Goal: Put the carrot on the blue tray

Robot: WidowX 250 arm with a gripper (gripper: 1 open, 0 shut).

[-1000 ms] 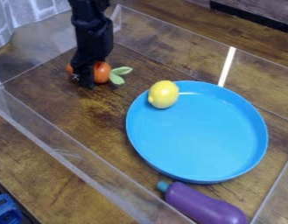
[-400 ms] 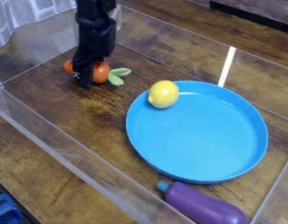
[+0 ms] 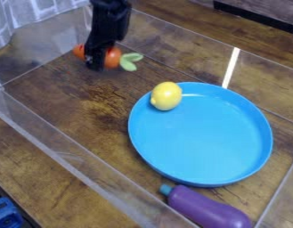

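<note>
One black gripper (image 3: 97, 59), upper left, fingers clamped round toy carrot (image 3: 110, 57), orange, green leaves (image 3: 132, 61) pointing right; carrot off tray, up and left of it in view. One yellow toy lemon (image 3: 166, 95), at upper-left rim of tray. One round blue tray (image 3: 199, 135), low rim, on dark wooden surface (image 3: 65, 116). One purple toy eggplant (image 3: 208, 208), green cap (image 3: 166, 189), below tray in view.

Brown wooden bench (image 3: 65, 111); blue tray (image 3: 202, 138) laid flat on it, a yellow lemon (image 3: 166, 95) seen at the tray's edge. Purple eggplant (image 3: 208, 207) placed near the tray, green end towards it.
</note>
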